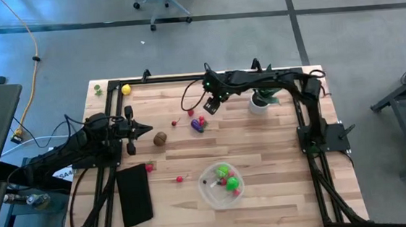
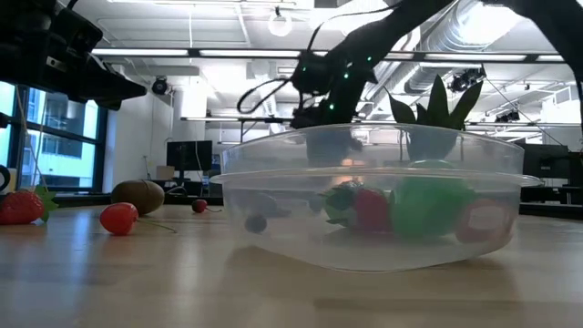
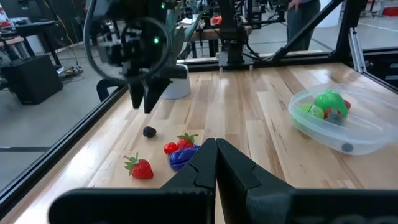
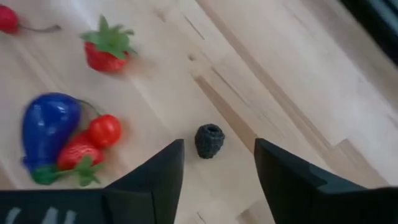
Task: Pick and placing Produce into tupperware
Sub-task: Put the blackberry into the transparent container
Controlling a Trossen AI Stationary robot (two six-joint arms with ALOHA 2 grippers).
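Right claw [image 4: 219, 163] hangs open above a dark berry [image 4: 209, 140] lying between its fingers on the table [image 4: 261, 74]; the tupperware [image 1: 222, 186] sits well away; left claw [image 3: 216, 163] closed

Both arms matte black, jointed tubular links on black frame rails; right arm [image 1: 273, 79] carries a looping black cable to its wrist; left arm [image 1: 82, 145] ends in tapered wedge-shaped jaws; green indicator light on right gripper [image 3: 144, 102] housing.
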